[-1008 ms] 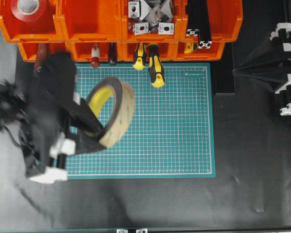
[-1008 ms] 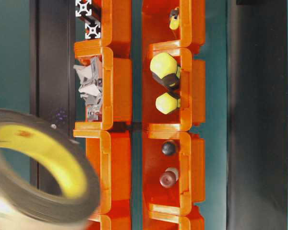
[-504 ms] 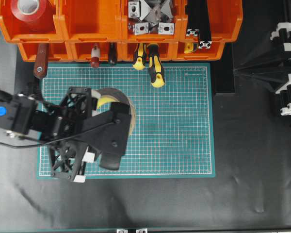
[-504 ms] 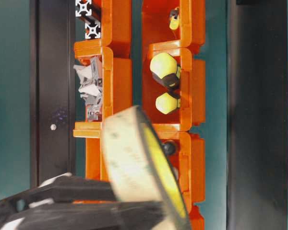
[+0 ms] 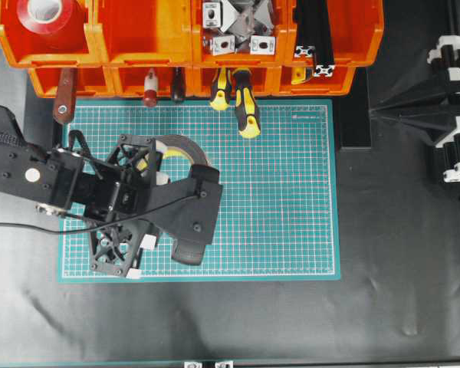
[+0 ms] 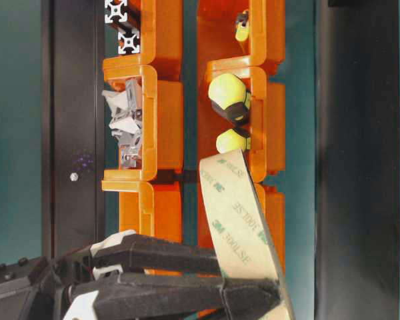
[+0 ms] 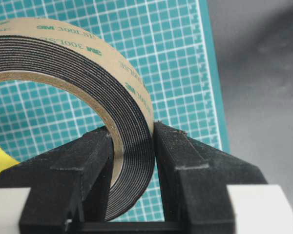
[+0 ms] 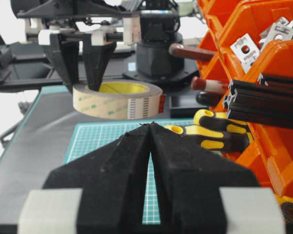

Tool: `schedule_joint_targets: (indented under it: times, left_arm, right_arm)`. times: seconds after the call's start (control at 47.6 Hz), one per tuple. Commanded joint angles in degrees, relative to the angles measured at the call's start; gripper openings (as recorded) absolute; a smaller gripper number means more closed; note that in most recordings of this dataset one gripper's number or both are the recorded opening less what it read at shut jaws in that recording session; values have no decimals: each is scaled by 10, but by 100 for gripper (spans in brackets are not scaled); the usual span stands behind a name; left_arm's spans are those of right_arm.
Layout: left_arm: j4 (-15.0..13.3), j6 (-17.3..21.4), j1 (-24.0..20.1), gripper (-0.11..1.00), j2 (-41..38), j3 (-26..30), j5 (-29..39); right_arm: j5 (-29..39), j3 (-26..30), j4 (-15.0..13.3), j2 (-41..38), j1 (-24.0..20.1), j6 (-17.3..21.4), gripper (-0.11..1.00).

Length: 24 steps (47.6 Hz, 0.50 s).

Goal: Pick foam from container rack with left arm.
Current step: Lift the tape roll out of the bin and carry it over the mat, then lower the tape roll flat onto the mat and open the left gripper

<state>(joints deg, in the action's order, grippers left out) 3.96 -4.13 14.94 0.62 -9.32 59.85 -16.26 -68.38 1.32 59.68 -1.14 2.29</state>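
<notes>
Ring-shaped roll of foam tape point(image 7: 88, 87) with grey-black layered face, yellow inner lining and cream-beige printed outer band: clamped through its wall by black lattice-framed left gripper point(image 7: 132, 161), one finger inside the ring, one outside. Held above the green gridded cutting mat point(image 5: 284, 215), clear of it in the right wrist view, lying nearly flat with the opening upward. Away from the bright orange plastic container rack point(image 5: 138, 38), in front of its lower row.

Mat lying on dark grey-black table cover point(image 5: 383, 291), which wrinkles near the front right.

In the rack: red tape roll with white core point(image 5: 47, 15) in the upper left bin, grey metal corner brackets point(image 5: 238, 27) and black aluminium profiles point(image 5: 316, 34) in bins further right. Brown-handled tool point(image 5: 64, 98) and yellow-black screwdriver handles point(image 5: 244, 107) sticking out of the lower bins over the mat edge.

Black-and-white right gripper point(image 8: 150, 161) at the right side, well apart from the foam, jaws pressed together with nothing between.
</notes>
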Motion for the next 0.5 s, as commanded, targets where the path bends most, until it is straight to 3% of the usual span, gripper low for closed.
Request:
schedule_joint_targets:
  times: [0.0, 0.399, 0.441, 0.483]
  left_arm:
    - [2, 1, -7, 24, 11, 12, 4]
    - [2, 2, -28, 25, 12, 2, 14]
    - [2, 1, -28, 28, 12, 0, 16]
    - [2, 1, -29, 40, 13, -1, 18]
  right_arm:
    - [-7, 16, 2, -3, 0, 1, 0]
    - [-7, 16, 2, -3, -1, 6, 0]
    - [-7, 17, 2, -3, -1, 9, 0]
    - [-6, 17, 2, -3, -1, 13, 0]
